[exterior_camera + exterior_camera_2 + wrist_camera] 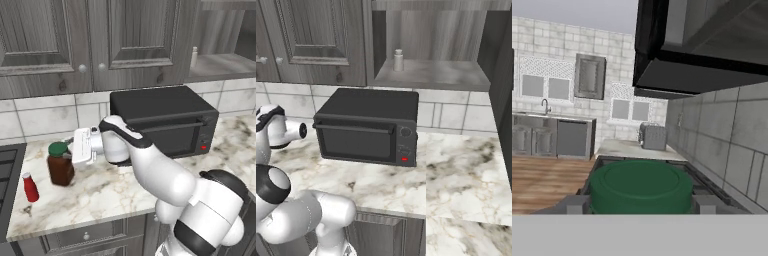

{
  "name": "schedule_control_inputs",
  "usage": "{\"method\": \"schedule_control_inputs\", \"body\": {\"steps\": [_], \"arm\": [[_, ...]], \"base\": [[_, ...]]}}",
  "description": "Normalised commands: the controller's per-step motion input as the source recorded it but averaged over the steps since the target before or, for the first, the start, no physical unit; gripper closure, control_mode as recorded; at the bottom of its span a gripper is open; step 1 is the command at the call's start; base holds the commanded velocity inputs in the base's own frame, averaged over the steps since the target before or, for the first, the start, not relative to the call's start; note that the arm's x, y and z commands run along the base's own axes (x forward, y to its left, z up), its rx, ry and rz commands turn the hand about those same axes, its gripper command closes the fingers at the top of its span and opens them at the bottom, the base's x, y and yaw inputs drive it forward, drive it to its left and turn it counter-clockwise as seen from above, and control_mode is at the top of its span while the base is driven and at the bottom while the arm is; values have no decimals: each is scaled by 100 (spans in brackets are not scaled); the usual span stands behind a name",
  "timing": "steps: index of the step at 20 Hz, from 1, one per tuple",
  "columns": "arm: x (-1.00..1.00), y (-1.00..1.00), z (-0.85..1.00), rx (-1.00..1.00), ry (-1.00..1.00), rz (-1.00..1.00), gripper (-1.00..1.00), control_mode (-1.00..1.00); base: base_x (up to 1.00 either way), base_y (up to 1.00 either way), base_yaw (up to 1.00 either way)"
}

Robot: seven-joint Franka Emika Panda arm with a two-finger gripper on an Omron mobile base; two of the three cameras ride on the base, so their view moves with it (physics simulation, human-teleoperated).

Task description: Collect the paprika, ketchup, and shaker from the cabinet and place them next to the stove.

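Shaker [398, 60] upright, alone on shelf inside open cabinet [456, 75].

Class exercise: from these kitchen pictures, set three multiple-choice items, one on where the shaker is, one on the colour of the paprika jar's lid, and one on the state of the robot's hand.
1. Where is the shaker?
A. on the open cabinet shelf
B. on the counter
C. on the toaster oven

2. What colour is the paprika jar's lid?
A. white
B. dark green
C. red

3. How is the hand placed?
A. shut on the ketchup
B. raised at the cabinet
C. at the paprika jar's lid, a fingertip on either side

Key: 1 A, it stands alone on the shelf board. 2 B, the hand view shows the green lid. 3 C, the ketchup stands apart on the counter.
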Motion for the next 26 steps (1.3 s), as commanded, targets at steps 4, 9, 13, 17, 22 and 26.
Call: {"method": "schedule_control_inputs", "body": {"steps": [4,9,13,17,22,26], "arm": [[2,6,-6,0,-3,0,100,-100],[0,11,-9,0,-3,0,100,-100],[0,15,-14,0,-1,0,100,-100],[0,12,-17,0,0,0,100,-100],[0,2,-14,0,0,0,100,-100],[0,0,-11,0,0,1,100,-100]], "base": [[0,0,0],[0,0,0],[0,0,0],[0,0,0],[0,0,0],[0,0,0]]}}
